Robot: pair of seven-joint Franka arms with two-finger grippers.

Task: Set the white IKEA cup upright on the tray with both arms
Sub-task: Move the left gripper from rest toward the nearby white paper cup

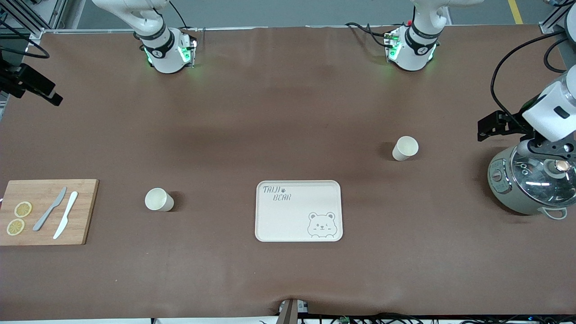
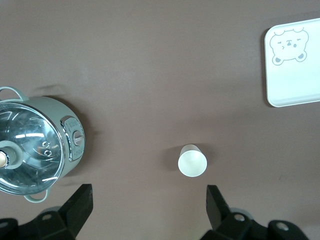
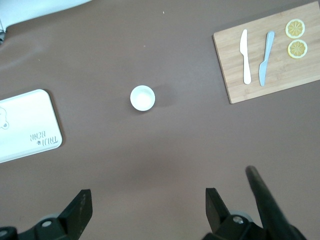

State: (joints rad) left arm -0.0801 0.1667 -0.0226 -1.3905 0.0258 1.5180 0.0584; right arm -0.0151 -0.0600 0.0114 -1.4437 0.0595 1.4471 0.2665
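The cream tray with the bear drawing lies on the brown table, near the front camera. It holds nothing. One white cup stands mouth up between the tray and the cutting board; it also shows in the right wrist view. A second white cup stands mouth up between the tray and the cooker; it also shows in the left wrist view. My left gripper is open and empty, high beside the cooker. My right gripper is open and empty, high at the right arm's end of the table.
A wooden cutting board with two knives and two lemon slices lies at the right arm's end. A grey cooker with a glass lid stands at the left arm's end, under the left arm's wrist. The tray's corner shows in both wrist views.
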